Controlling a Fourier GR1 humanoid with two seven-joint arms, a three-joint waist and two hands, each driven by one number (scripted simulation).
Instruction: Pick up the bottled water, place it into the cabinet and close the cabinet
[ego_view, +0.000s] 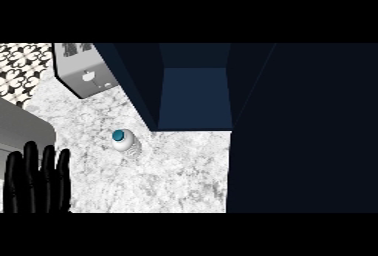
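A clear water bottle (125, 141) with a blue cap stands upright on the white marble counter (170, 175), just left of the open cabinet's front. The dark blue cabinet (193, 95) shows its inner shelf, and its door (303, 130) stands open along the right side of the view. My left hand (37, 180) rests at the lower left with fingers straight and pointing up, apart from the bottle. My right hand does not show.
A silver box-like appliance (83, 70) stands at the back left, next to a patterned tile wall (22, 65). A grey surface (18, 130) lies at the left edge. The open door bounds the counter on the right.
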